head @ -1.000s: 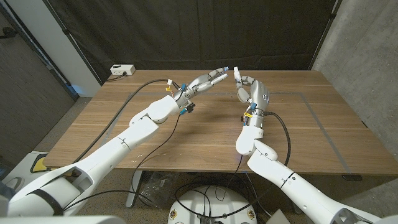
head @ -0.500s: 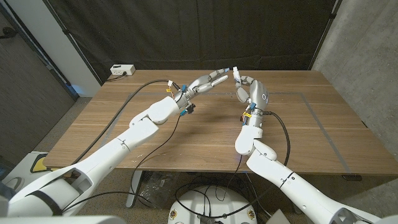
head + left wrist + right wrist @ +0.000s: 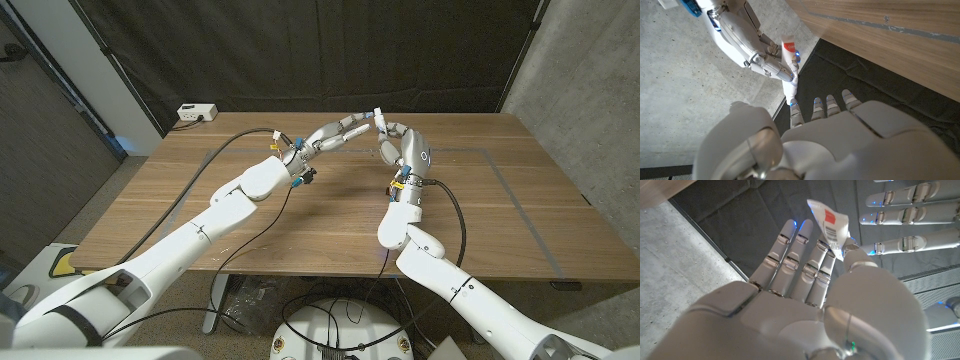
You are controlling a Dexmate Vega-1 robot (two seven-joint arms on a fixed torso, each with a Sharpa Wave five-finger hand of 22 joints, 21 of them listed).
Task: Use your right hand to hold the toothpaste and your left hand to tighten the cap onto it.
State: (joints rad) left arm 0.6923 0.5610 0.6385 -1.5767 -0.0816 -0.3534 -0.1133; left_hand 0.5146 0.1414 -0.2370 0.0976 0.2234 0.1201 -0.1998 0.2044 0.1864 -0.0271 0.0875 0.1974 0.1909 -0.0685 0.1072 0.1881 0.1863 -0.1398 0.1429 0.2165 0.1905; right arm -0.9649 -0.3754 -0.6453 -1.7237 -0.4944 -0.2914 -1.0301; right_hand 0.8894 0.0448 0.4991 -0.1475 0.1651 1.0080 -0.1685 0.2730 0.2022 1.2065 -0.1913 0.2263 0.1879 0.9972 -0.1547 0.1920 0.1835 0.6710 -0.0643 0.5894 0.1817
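Toothpaste roughly upright, pinched in right robot hand, left robot hand fingertips seemingly at cap end.

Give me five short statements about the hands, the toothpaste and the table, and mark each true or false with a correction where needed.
1. The right hand holds the toothpaste. True.
2. The toothpaste lies flat on the table. False: it is held up above the table.
3. The left hand reaches toward the right hand, its fingertips at the tube's end. True.
4. The left hand rests on the table. False: it is raised in the air.
5. A white box sits at the table's far left corner. True.
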